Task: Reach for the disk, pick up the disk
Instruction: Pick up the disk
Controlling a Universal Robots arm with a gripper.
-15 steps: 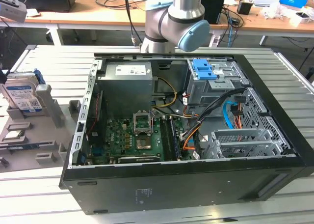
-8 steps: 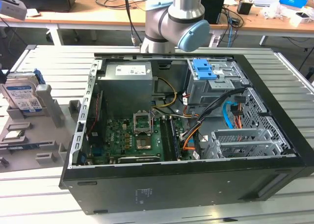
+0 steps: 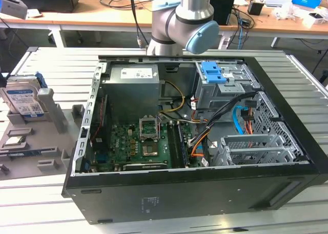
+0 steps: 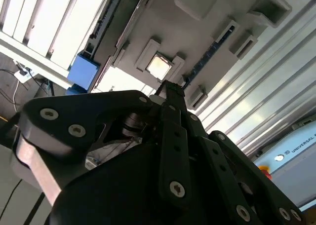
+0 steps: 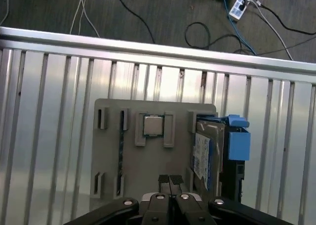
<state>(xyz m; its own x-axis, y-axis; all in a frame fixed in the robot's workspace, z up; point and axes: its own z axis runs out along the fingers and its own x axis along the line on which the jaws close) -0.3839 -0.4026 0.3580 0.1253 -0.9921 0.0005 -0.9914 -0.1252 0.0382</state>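
Observation:
The disk is a silver-grey drive with a white-and-blue label and blue side rails. It stands on edge in a slot of the grey holder plate, at the exterior view's left beside the computer case. In the first wrist view the disk sits at one side of the plate, its blue rail sticking out. My gripper hovers over the plate's near edge with its black fingertips pressed together and nothing between them, off to the side of the disk. In the second wrist view the gripper points toward the plate.
A small square silver chip lies in a holder at the plate's middle, also visible as the chip. The open black computer case fills the ribbed metal table, with a blue latch on its drive cage. Cables lie on the floor.

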